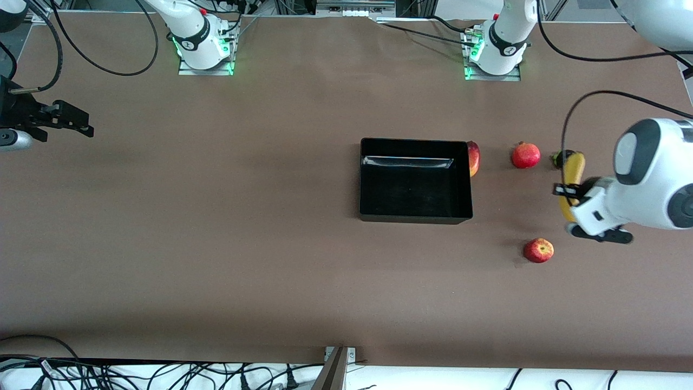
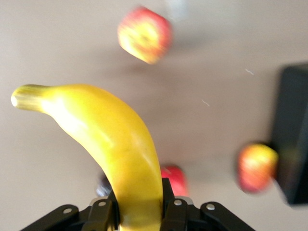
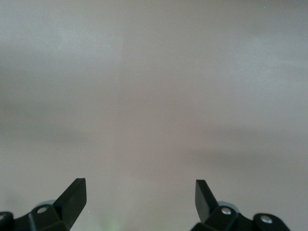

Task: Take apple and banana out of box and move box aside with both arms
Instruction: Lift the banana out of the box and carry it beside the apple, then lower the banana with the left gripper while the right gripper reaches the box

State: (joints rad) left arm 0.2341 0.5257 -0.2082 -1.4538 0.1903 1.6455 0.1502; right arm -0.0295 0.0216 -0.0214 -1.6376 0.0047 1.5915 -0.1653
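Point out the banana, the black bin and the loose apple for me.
banana (image 2: 120,144): left wrist view, mid-body.
black bin (image 1: 416,217): front view, near wall.
apple (image 1: 538,251): front view, centre.

**Brown tabletop, cables all round**

A wide matte brown tabletop (image 1: 216,227) fills the view under even, soft light. Along its near edge runs a white surface strewn with loose black cables (image 1: 162,374); two grey metal mounting plates (image 1: 206,67) glow green at the top.

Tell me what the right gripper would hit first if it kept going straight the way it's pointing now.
Probably just the bare table. The right gripper is open and empty, and its wrist view shows only brown tabletop ahead, with no fruit or box in line. How far off that surface lies is unclear.
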